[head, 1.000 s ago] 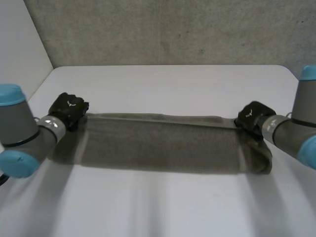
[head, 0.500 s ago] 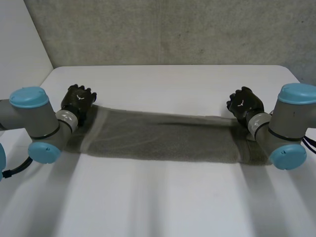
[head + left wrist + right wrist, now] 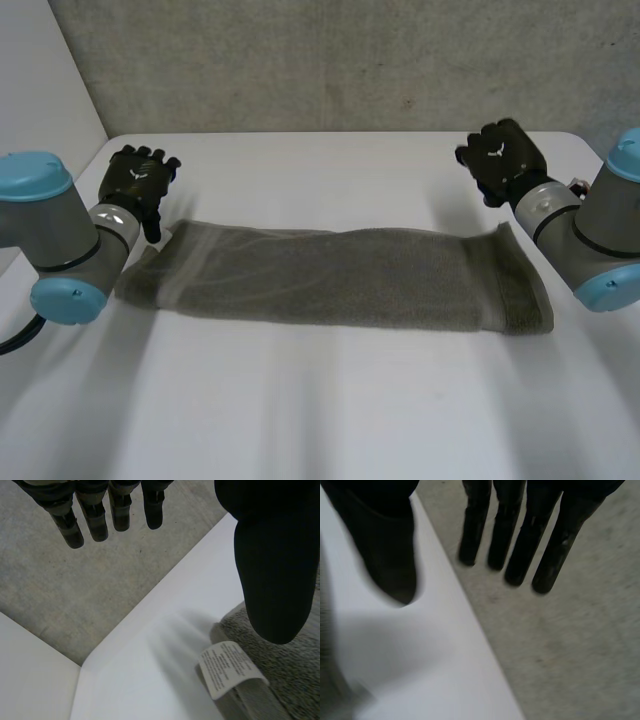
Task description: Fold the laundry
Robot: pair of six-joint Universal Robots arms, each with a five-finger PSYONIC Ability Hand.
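Note:
A grey-green towel (image 3: 330, 275) lies flat on the white table (image 3: 330, 410) as a long folded strip running left to right. My left hand (image 3: 138, 180) hovers just beyond the towel's left end, clear of the cloth. Its fingers (image 3: 95, 515) are straight and its thumb (image 3: 272, 570) is spread, with nothing held. Under that thumb lies the towel's corner (image 3: 295, 680) with a white care label (image 3: 227, 667). My right hand (image 3: 503, 158) is raised above and behind the towel's right end. Its fingers (image 3: 520, 540) and thumb (image 3: 390, 545) are straight and empty.
A grey concrete wall (image 3: 350, 60) stands right behind the table's far edge, and a white panel (image 3: 40, 90) closes the left side. Bare tabletop lies in front of the towel and behind it.
Both hands have let go of the towel's far corners, opened and risen back toward the wall. The towel has dropped flat.

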